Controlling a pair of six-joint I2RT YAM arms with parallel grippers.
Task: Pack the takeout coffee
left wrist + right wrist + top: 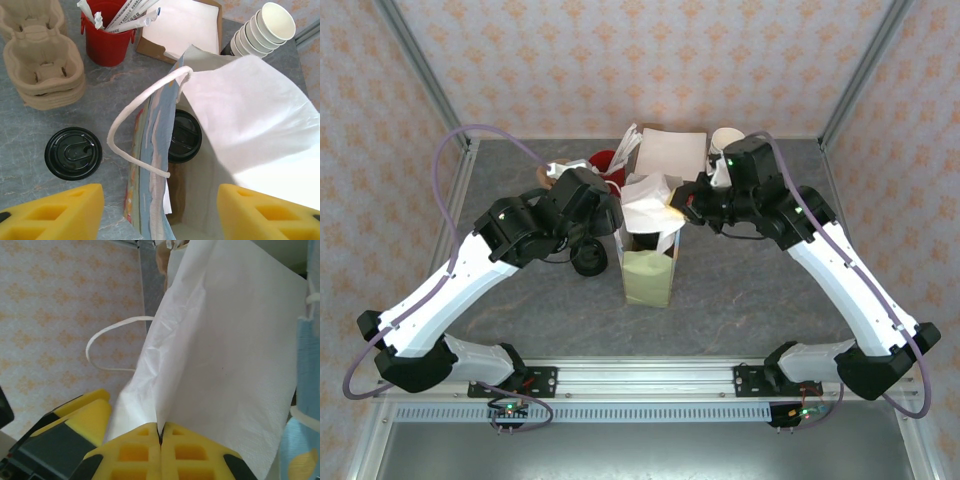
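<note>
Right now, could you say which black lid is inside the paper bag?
The right-hand lid, down in the paper bag; the left lid is on a cup on the table.

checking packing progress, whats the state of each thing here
paper bag: upright, mouth open
takeout coffee: lidded, upright inside the bag
left gripper: open, empty, over the bag's mouth
right gripper: shut on the white tissue paper sticking out of the bag
second lidded black cup: upright on the table beside the bag
</note>
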